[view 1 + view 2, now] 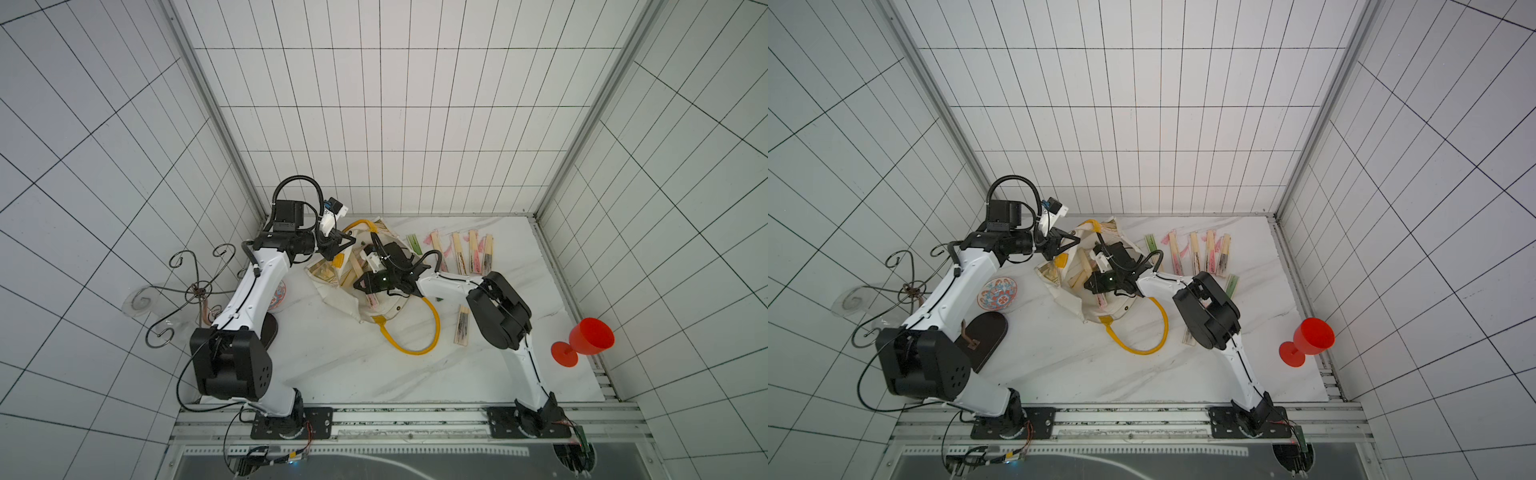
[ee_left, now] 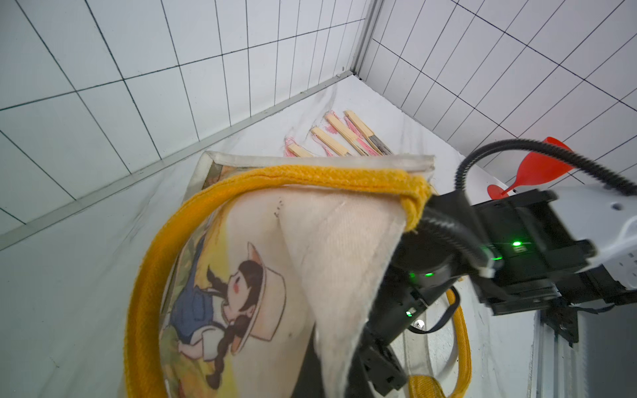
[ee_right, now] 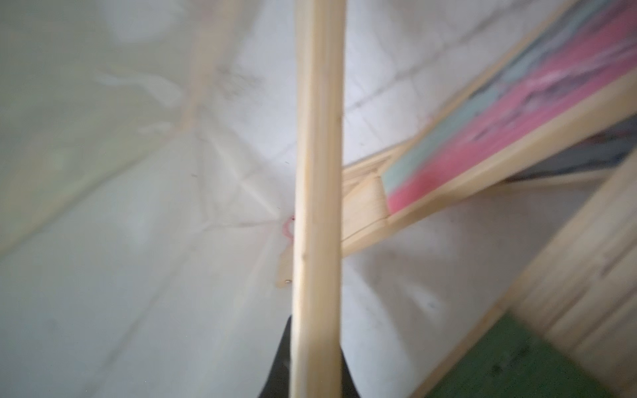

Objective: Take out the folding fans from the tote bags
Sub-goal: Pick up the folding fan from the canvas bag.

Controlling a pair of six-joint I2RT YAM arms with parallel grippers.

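The cream tote bag (image 1: 347, 305) (image 1: 1065, 297) lies mid-table with its mouth held up. My left gripper (image 1: 350, 242) (image 1: 1074, 241) is shut on the bag's rim beside a yellow handle (image 2: 275, 175). In the left wrist view the canvas (image 2: 327, 241) hides its jaws. My right gripper (image 1: 360, 286) (image 1: 1090, 285) reaches into the bag. It is shut on a pale bamboo folding fan (image 3: 317, 172) that runs out from between its fingers. More fans lie in the bag, one with pink and green folds (image 3: 517, 120). Several fans (image 1: 457, 257) (image 1: 1208, 257) (image 2: 337, 141) lie in a row at the back right.
One more fan (image 1: 462, 326) lies by the right arm's elbow, and the bag's other yellow handle (image 1: 432, 332) loops toward the front. A red goblet (image 1: 590, 336) stands at the right edge. At the left are a patterned plate (image 1: 997, 294), a dark oval board (image 1: 986, 336) and a wire stand (image 1: 195, 291).
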